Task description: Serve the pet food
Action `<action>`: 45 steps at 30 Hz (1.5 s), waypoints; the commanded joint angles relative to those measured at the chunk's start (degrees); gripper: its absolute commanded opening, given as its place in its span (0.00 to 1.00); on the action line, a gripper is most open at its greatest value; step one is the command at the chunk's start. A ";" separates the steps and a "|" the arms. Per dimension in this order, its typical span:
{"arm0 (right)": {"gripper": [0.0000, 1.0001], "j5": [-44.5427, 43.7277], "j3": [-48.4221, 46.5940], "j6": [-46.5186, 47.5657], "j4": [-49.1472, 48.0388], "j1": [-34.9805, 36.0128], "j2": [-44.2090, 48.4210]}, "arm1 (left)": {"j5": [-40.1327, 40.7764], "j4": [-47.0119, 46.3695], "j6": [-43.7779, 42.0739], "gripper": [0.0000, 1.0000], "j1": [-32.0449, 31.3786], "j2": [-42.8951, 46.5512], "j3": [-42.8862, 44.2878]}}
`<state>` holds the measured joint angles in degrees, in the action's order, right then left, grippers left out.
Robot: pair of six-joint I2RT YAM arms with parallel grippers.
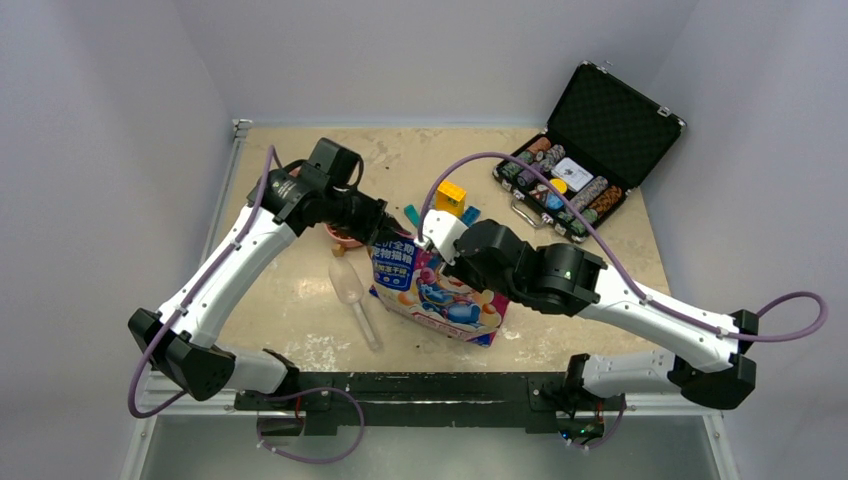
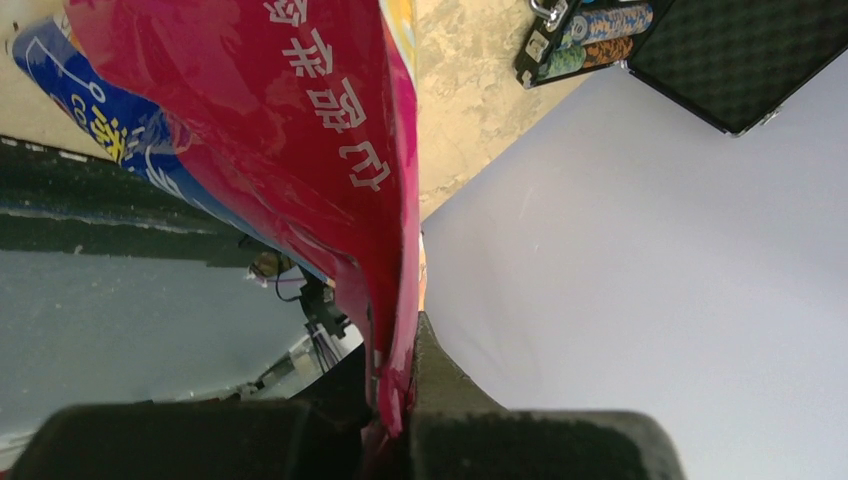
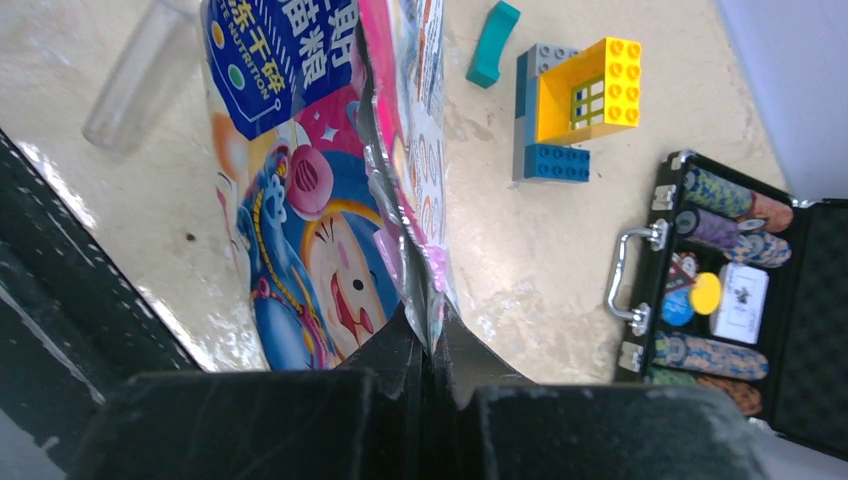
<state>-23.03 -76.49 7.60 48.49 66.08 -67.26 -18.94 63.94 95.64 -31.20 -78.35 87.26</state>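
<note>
Soft even light, glare on glossy bag point(image 2: 270, 150).

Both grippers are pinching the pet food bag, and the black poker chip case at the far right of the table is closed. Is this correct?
Not quite: the case stands open, lid raised, chips showing, as the top external view shows. Both the left gripper and the right gripper do pinch the bag.
</note>
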 commanded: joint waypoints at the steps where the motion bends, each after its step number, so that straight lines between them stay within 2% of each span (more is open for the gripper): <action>1: 0.00 -0.74 2.60 -7.96 1.64 -0.78 10.51 | 1.38 3.13 2.11 0.00 4.86 3.45 0.82; 5: 0.00 2.42 8.28 -13.13 -0.58 -0.83 16.57 | 0.77 4.72 1.57 0.00 9.54 5.63 0.04; 8: 0.00 3.10 9.65 -15.86 -0.51 -0.95 18.28 | 1.04 5.79 0.80 0.00 10.70 7.20 -0.61; 13: 0.00 3.74 8.17 -15.56 -0.67 -1.05 16.52 | 0.76 5.36 1.07 0.00 9.28 7.72 -1.13; 16: 0.00 5.13 6.19 -14.28 -1.58 -1.08 14.50 | 0.12 1.57 2.17 0.00 6.19 7.56 -2.03; 17: 0.00 6.19 5.27 -13.64 -1.45 -1.09 13.58 | -0.46 0.00 2.49 0.12 5.01 7.37 -2.53; 19: 0.00 7.03 3.76 -12.59 -1.48 -1.10 12.16 | -0.18 0.36 2.91 0.43 2.32 6.53 -1.55; 20: 0.00 7.20 3.26 -11.66 -1.63 -1.05 11.48 | 0.26 0.33 2.57 0.53 1.28 6.14 -0.66; 21: 0.02 7.17 2.50 -10.74 -1.38 -1.05 10.53 | 0.65 0.38 2.47 0.58 0.42 5.76 -0.15; 25: 0.44 8.38 -0.58 -8.06 -0.04 -0.96 6.59 | 1.23 -2.04 2.84 0.62 -2.27 4.57 -0.16; 26: 0.50 8.67 -1.33 -7.07 -0.19 -0.85 5.89 | 1.41 -2.69 2.82 0.62 -3.21 3.95 0.14; 28: 0.54 7.97 -2.50 -5.11 -0.80 -0.50 4.71 | 1.26 -3.78 2.89 0.62 -4.43 2.39 1.06; 34: 0.56 2.57 -3.25 -0.73 -3.42 1.23 0.22 | 0.81 -7.11 4.89 0.54 -7.21 0.29 1.50; 38: 0.52 -5.54 -1.73 1.26 -7.71 2.97 -1.31 | 0.31 -9.39 6.14 0.38 -7.56 0.67 -0.65; 40: 0.40 -8.43 -1.11 1.85 -9.13 3.00 -1.13 | 0.26 -11.22 6.99 0.24 -7.47 1.43 -2.32; 41: 0.29 -9.20 -1.10 1.99 -9.28 3.00 -0.93 | -0.14 -12.81 7.50 0.19 -7.47 1.72 -3.45; 42: 0.06 -9.42 -0.93 2.02 -9.11 3.00 -0.67 | -0.97 -13.98 8.03 0.07 -7.38 1.94 -4.48; 43: 0.00 -10.06 -0.64 1.75 -8.84 3.00 -0.18 | -1.82 -14.30 8.55 0.00 -7.08 2.14 -5.15; 45: 0.00 -7.95 0.37 -1.13 -7.30 2.62 2.23 | -1.53 -11.06 8.81 0.00 -5.96 3.47 -5.35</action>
<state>-28.01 -77.28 8.23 43.13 68.95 -69.23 -18.76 56.05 102.04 -37.98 -77.14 83.24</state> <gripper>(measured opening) 0.026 0.031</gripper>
